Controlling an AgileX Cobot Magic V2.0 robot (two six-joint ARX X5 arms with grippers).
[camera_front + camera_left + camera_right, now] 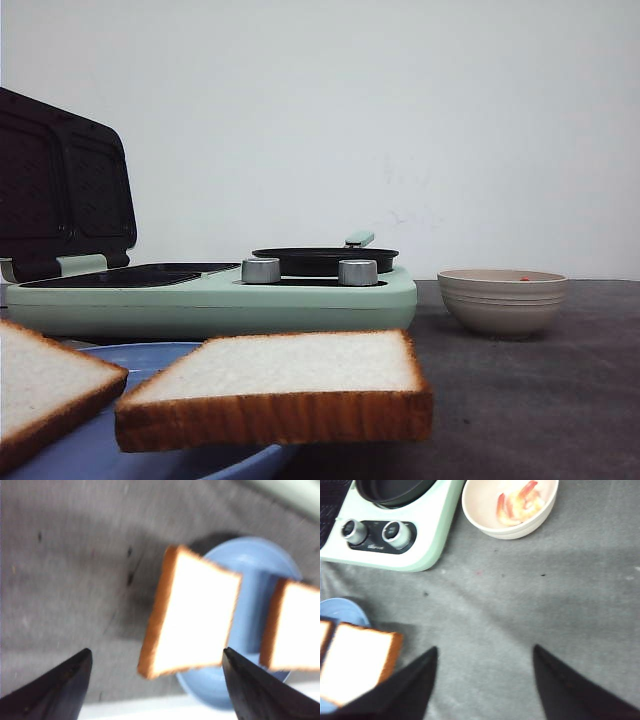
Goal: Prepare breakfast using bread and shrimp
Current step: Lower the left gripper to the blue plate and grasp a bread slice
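Behind everything stands a plain white wall, and the dark grey tabletop [560,400] runs forward from it in the front view. Two slices of bread [290,385] lie flat on a blue plate [130,450] at the near edge, the nearer slice jutting past the plate's rim with a crust edge facing the camera; I judge they are staged there for easy pickup. Beyond them sits a mint green breakfast maker [215,295] with its lid [60,185] raised, likely open to receive the bread, and a small black pan [322,260] on its right side. A beige ribbed bowl [503,300] stands just beside the appliance toward the right edge, a speck of the orange-red shrimp [524,278] showing over its rim. From the left wrist view, the left claw [157,680] hangs spread wide above the overhanging slice, holding nothing; being square, the slice has no clear long axis, and one corner points off the plate. From the right wrist view, the right claw [485,685] is likewise spread and empty over bare tabletop, while the shrimp lies curled in the bowl, its length running roughly across the bowl, near the appliance's two knobs [372,532].
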